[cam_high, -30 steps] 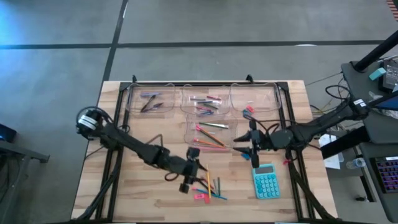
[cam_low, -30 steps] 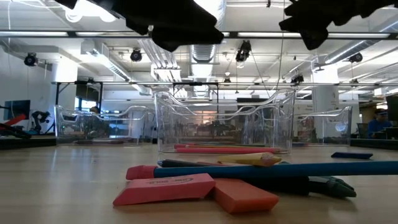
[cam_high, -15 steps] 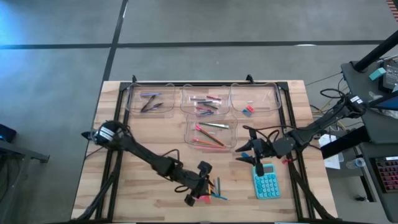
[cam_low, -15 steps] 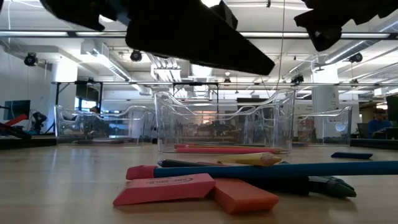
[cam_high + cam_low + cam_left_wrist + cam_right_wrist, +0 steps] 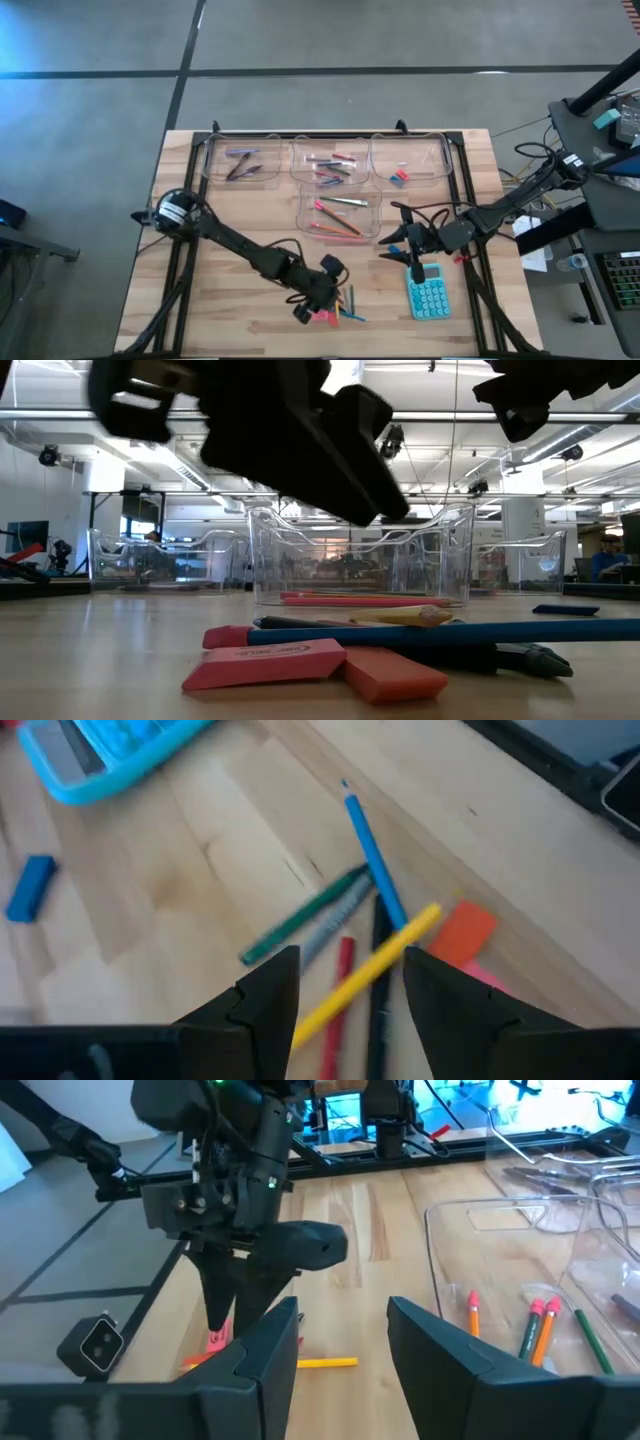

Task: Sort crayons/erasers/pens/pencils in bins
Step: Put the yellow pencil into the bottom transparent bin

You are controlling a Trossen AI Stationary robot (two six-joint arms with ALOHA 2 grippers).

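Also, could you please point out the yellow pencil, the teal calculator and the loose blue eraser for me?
yellow pencil (image 5: pixel 372 967), left wrist view, middle of its shaft between the left gripper's fingers.
teal calculator (image 5: pixel 427 294), high view, centre of its keypad.
blue eraser (image 5: pixel 31 887), left wrist view, middle of its top face.

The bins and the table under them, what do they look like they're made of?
The bins look like clear, glossy plastic: in the low view you see straight through their walls to the room behind, with bright glints along the rims. The table looks like pale wood, probably butcher-block style, with visible grain and joined strips, in a matte finish.
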